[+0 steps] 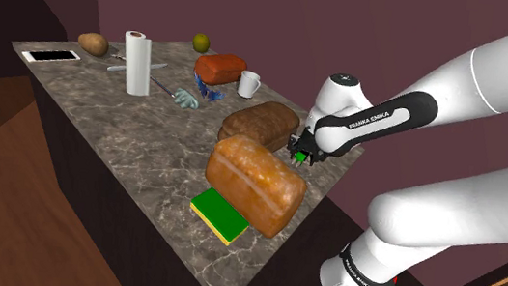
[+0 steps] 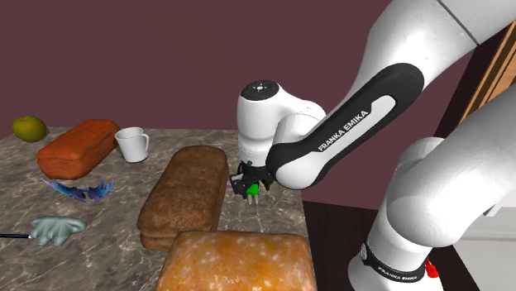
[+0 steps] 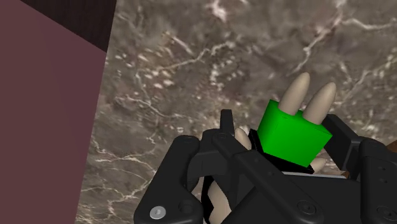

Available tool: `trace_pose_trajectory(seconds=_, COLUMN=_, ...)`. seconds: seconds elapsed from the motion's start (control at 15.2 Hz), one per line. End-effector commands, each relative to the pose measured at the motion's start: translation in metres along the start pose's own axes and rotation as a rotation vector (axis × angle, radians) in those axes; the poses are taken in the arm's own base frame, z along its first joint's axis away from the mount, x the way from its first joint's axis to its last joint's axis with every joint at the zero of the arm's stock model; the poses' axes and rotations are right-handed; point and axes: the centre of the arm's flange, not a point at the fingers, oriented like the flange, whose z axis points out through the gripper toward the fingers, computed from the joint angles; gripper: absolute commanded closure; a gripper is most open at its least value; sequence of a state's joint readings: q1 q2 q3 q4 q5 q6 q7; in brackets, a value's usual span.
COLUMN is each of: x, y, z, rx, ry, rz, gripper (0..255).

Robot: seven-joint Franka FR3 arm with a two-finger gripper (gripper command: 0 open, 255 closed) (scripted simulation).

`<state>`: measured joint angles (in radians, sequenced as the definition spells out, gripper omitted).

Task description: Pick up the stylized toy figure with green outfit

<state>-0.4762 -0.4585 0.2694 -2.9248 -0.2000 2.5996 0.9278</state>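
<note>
1. The black two-finger end effector (image 1: 301,153) (image 2: 250,183) (image 3: 283,145) hangs right of centre in the shoulder view, under the white arm's wrist. It is clenched on the small toy figure with a bright green outfit and beige limbs (image 1: 297,156) (image 2: 250,189) (image 3: 291,132).
2. In the wrist view, the figure sits between the two fingers, with its two beige tapered limbs pointing towards the grey-brown marbled stone worktop (image 1: 135,144) (image 2: 116,213) (image 3: 191,63).
3. In the second exterior view, the figure is at the frame's centre, just right of the dark brown bread loaf (image 1: 260,124) (image 2: 186,194). I cannot tell whether it touches the worktop.
4. The golden-orange crusty bread loaf (image 1: 255,184) (image 2: 240,263) lies below the dark loaf in both exterior frames. The flat green-and-yellow sponge (image 1: 219,215) is at its lower left in the shoulder view.
5. Towards the upper left of the shoulder view stand the white mug (image 1: 248,85) (image 2: 132,145), the reddish-orange loaf (image 1: 220,67) (image 2: 78,147) and the upright white paper towel roll (image 1: 136,64).
</note>
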Motion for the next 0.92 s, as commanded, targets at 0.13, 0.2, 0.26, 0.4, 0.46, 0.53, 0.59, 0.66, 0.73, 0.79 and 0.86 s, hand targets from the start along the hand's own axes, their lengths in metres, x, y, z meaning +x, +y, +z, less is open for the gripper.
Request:
trace_pose_trajectory(seconds=0.13, x=0.000, y=0.000, z=-0.005, rx=-0.001, ry=-0.001, rz=0.000, gripper=255)
trace_pose_trajectory(seconds=0.2, x=0.002, y=0.000, z=-0.010, rx=-0.001, ry=-0.001, rz=0.000, gripper=255)
trace_pose_trajectory(seconds=0.26, x=0.003, y=0.001, z=-0.015, rx=-0.001, ry=-0.001, rz=0.000, gripper=255)
trace_pose_trajectory(seconds=0.4, x=0.005, y=0.001, z=-0.025, rx=-0.001, ry=-0.001, rz=0.000, gripper=255)
trace_pose_trajectory(seconds=0.46, x=0.007, y=0.002, z=-0.031, rx=-0.001, ry=-0.001, rz=0.000, gripper=255)
trace_pose_trajectory(seconds=0.53, x=0.008, y=0.002, z=-0.036, rx=-0.001, ry=-0.001, rz=0.000, gripper=255)
trace_pose_trajectory(seconds=0.59, x=0.009, y=0.002, z=-0.041, rx=-0.001, ry=-0.001, rz=0.000, gripper=255)
trace_pose_trajectory(seconds=0.66, x=0.011, y=0.003, z=-0.046, rx=-0.001, ry=-0.001, rz=0.000, gripper=255)
trace_pose_trajectory(seconds=0.73, x=0.012, y=0.003, z=-0.051, rx=-0.001, ry=-0.001, rz=0.000, gripper=255)
trace_pose_trajectory(seconds=0.79, x=0.013, y=0.004, z=-0.056, rx=-0.001, ry=-0.001, rz=0.000, gripper=255)
trace_pose_trajectory(seconds=0.86, x=0.014, y=0.004, z=-0.061, rx=-0.001, ry=-0.001, rz=0.000, gripper=255)
